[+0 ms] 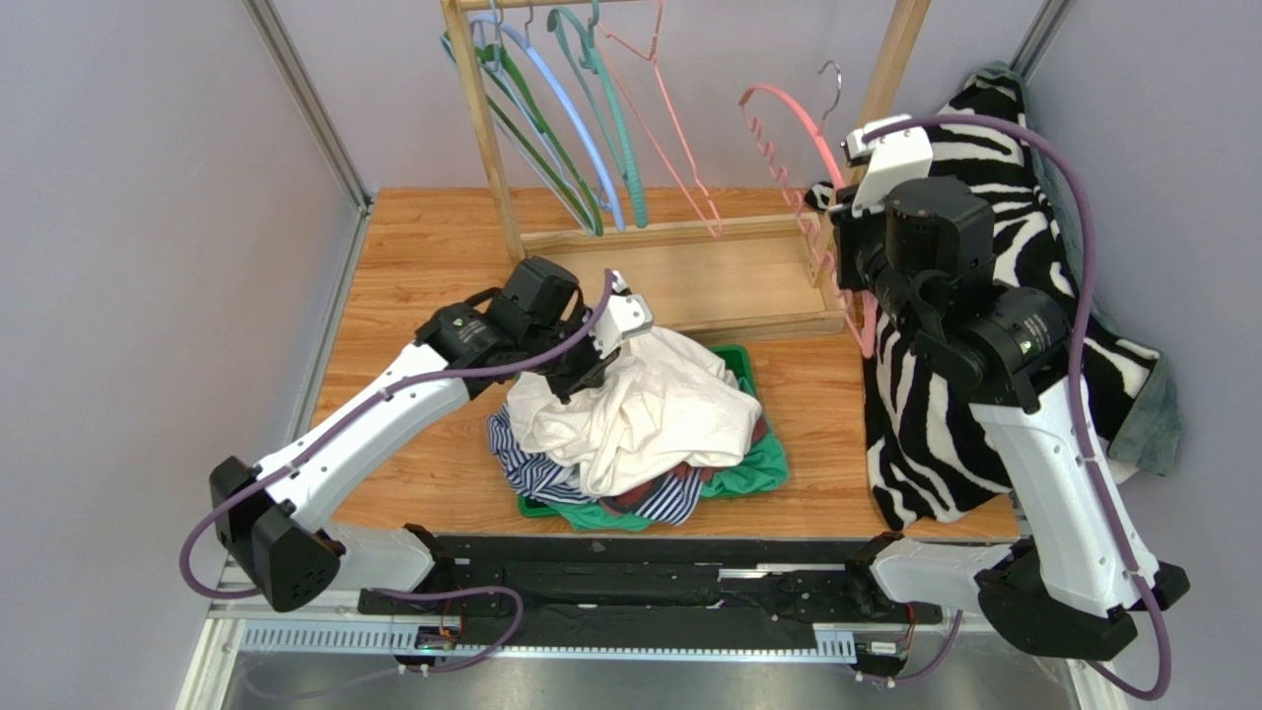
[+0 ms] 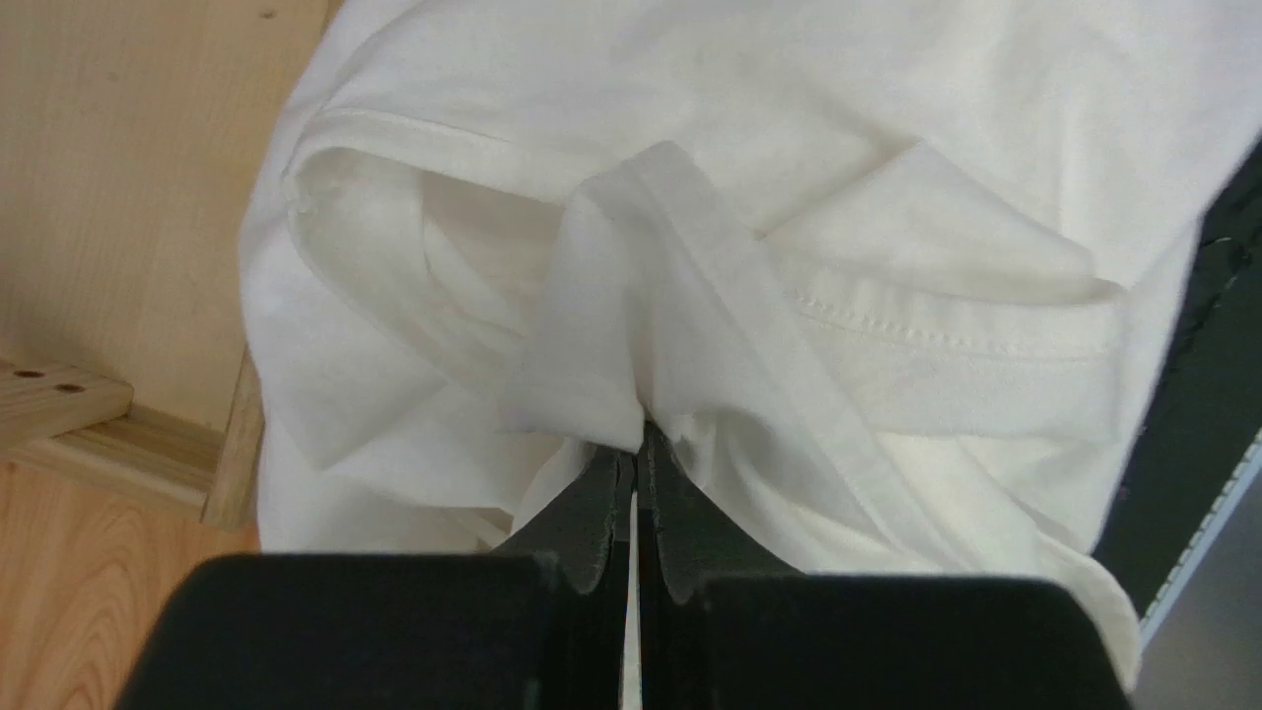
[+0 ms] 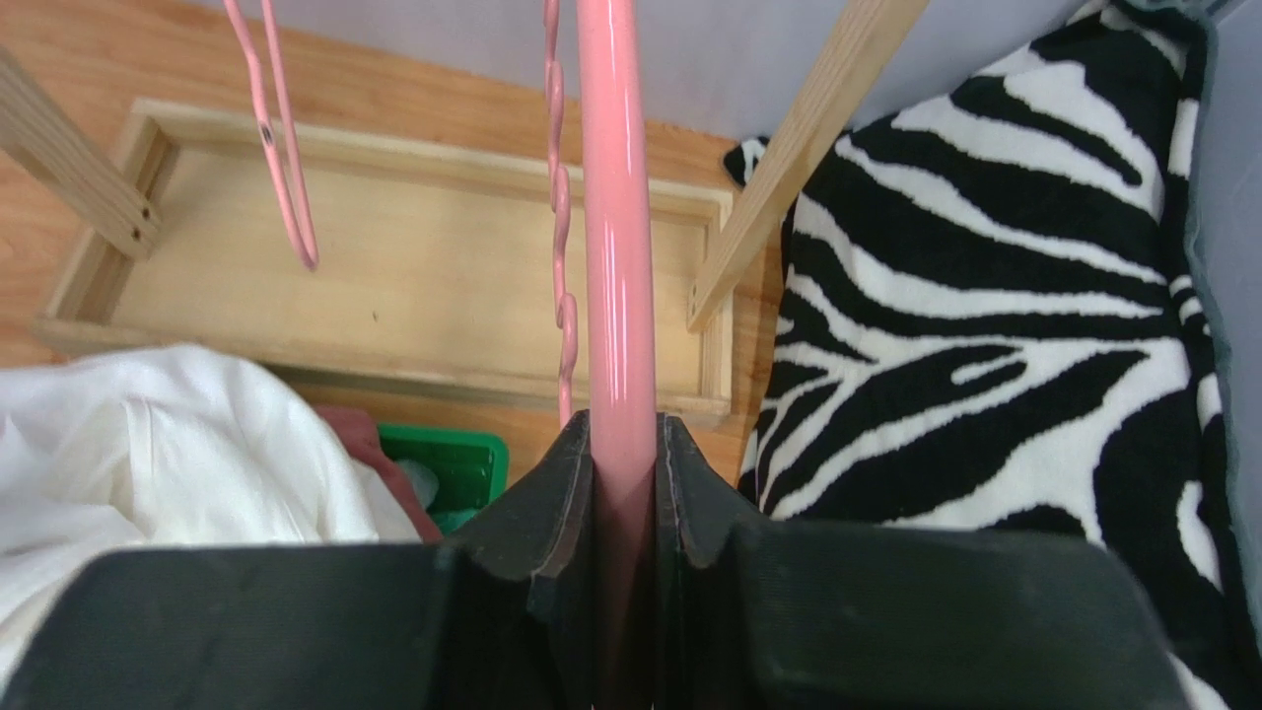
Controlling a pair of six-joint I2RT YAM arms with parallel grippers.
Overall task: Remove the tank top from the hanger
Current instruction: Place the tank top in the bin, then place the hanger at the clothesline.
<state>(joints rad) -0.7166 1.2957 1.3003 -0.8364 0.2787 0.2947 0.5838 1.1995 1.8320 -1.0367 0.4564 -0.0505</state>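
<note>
Left arm stretched forward, low; left claw pinched tight. Right arm raised; right claw clamped narrow.

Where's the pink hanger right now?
Top view, right side: the pink hanger is clamped in the right gripper, beside the wooden rack's right post and left of the zebra blanket.

Green bin mostly under heaped clothes; middle of pink hanger's thick arm inside right end effector.
</note>
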